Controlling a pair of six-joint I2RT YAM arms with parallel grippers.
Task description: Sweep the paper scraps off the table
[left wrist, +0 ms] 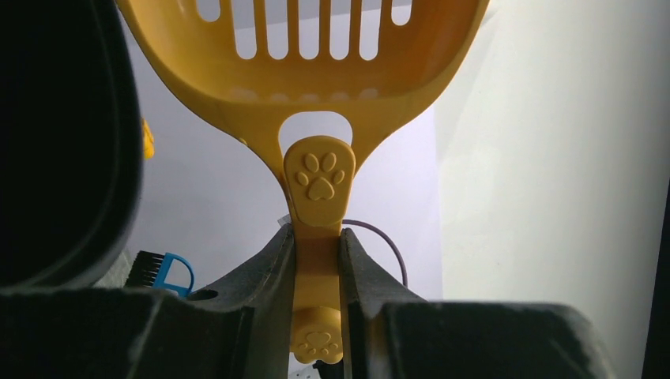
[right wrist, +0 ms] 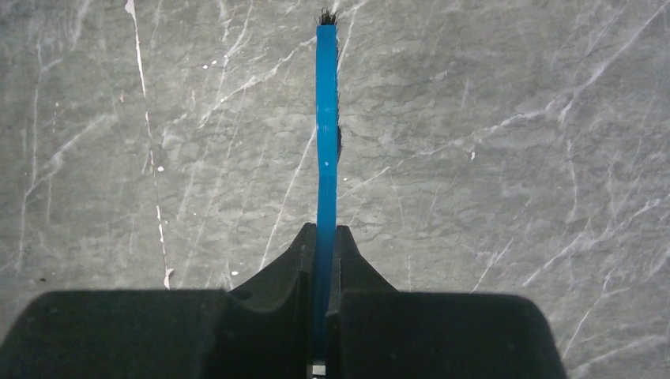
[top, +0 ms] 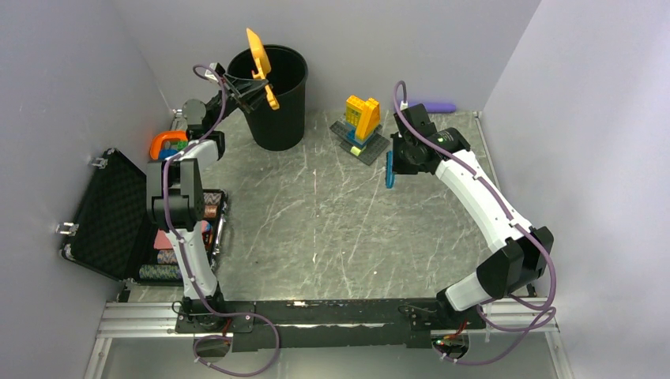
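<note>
1. My left tool (top: 254,88) is pinching the handle of the yellow slotted scoop (top: 258,57). In the left wrist view both fingers (left wrist: 276,268) press flat against the handle, just below its paw-print pad.
2. That scoop (left wrist: 261,87) is held up at the mouth of the black bin (top: 280,118), which stands at the far left of the tabletop (top: 316,229). From above, the scoop shows edge-on with its head higher than the handle.
3. My right tool (top: 395,160) is clamped on the blue brush (top: 389,172), on the right half of the tabletop near the far edge.
4. In the right wrist view, the right tool (right wrist: 325,233) grips the thin blue brush (right wrist: 325,118) by its edge. A tuft of black bristles shows at the far tip, and marbled tabletop (right wrist: 513,158) lies behind it.
5. The brush tip hangs well above the surface.
6. I cannot find the paper scraps in any view. The inside of the bin is too dark to read.
7. The yellow-and-orange toy brick build (top: 362,122) sits on its dark baseplate at the far edge, just left of the right tool.
8. The open black foam-lined case (top: 103,213) lies off the left side, with stacked poker chips (top: 209,204) beside the left arm.
</note>
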